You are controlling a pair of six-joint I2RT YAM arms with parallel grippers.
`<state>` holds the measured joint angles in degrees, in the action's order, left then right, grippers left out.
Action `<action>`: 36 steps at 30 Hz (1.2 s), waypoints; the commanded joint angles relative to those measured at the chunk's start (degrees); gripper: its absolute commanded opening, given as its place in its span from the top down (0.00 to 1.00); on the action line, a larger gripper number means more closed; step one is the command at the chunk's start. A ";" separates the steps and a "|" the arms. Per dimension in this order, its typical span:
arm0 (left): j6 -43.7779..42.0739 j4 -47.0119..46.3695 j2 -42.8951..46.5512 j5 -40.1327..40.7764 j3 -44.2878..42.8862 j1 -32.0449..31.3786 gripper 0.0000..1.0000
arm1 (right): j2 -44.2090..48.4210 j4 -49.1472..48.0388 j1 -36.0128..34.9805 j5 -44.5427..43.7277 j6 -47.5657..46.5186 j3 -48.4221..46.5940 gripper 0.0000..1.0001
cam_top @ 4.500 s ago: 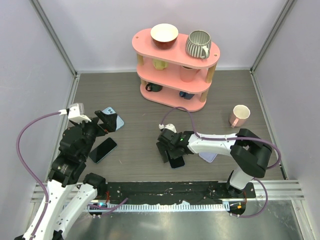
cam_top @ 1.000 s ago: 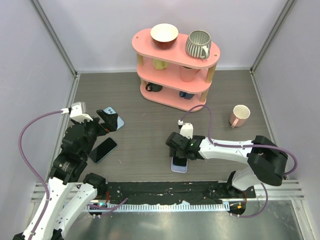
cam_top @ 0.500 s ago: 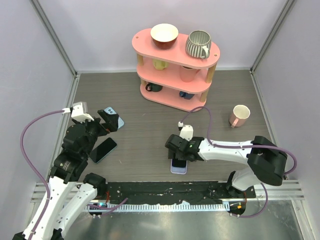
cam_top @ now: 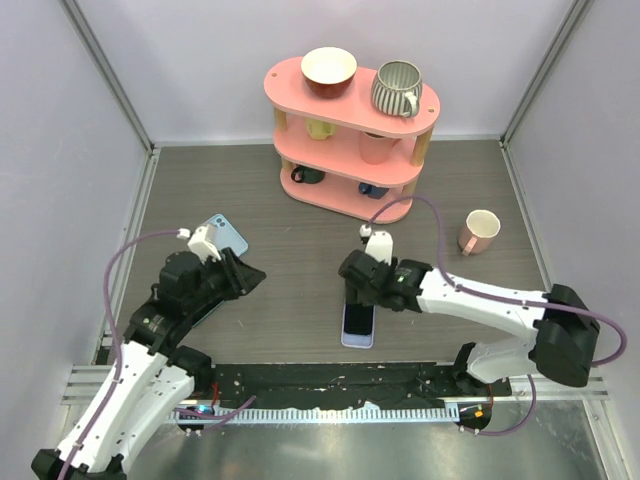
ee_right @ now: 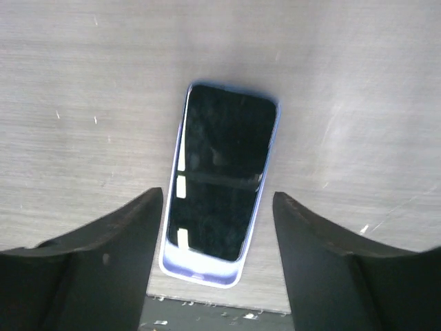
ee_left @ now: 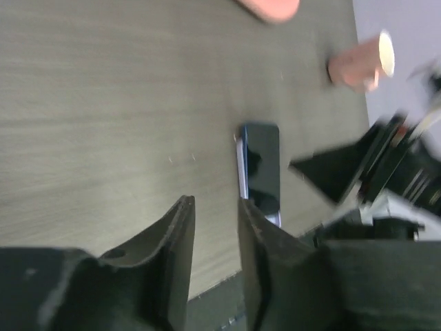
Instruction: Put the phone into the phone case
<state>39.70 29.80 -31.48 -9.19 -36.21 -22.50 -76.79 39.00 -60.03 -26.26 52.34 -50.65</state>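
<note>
Right gripper point(ee_right: 217, 207) hovers just above the phone point(ee_right: 222, 196), jaws spread wide to either side of it and holding nothing. Left gripper point(ee_left: 213, 203) sits well off to the left, jaws partly apart with a narrow gap, also empty. You appear to be at the seating step: the phone lies screen up inside the case point(ee_right: 200, 274) on the table point(cam_top: 300, 250), near the front edge. A wider band of case shows at one end, so that end may not be fully in. Press straight down there with one finger, gently, and avoid sliding the pair sideways. Containers next: the shelf point(cam_top: 355, 97) carries a bowl point(cam_top: 328, 70) and a mug point(cam_top: 396, 88) on top, with more mugs point(cam_top: 378, 148) on its lower tiers. The cup point(cam_top: 481, 231) at the table's right side looks empty. The case holds the phone.
</note>
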 commanded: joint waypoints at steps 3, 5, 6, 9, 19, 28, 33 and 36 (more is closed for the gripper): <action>12.50 -8.71 1.16 -13.94 9.74 -3.15 0.92 | 3.58 -3.92 11.84 1.39 -27.05 -6.30 0.47; 13.03 -8.80 1.86 -12.44 10.89 -3.51 1.00 | 3.15 -6.03 13.96 2.26 -33.40 -5.77 0.61; 14.68 -10.45 1.87 -12.69 12.55 -3.95 1.00 | 2.88 -7.52 14.93 4.01 -38.57 -5.86 0.63; 16.98 -15.28 -1.36 -12.96 15.45 -6.92 0.99 | 1.30 -8.51 18.71 10.24 -45.28 -7.70 0.66; 20.76 -27.15 -22.81 0.47 13.97 -31.01 1.00 | -8.71 -12.81 24.43 22.11 -62.17 -11.39 0.87; 26.84 -46.75 -29.67 15.95 16.61 -49.12 1.00 | -16.97 -14.66 28.03 33.90 -66.66 -12.62 0.89; 19.29 -53.43 -40.12 17.63 13.97 -52.56 1.00 | -22.78 -10.79 30.14 38.48 -63.95 -16.32 0.92; 17.52 -55.29 -44.52 16.84 12.22 -53.35 1.00 | -24.45 -10.97 30.32 38.48 -61.75 -16.58 0.92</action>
<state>61.93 -17.30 -71.85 4.62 -20.64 -74.85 -100.40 27.51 -30.20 9.21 -11.68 -64.69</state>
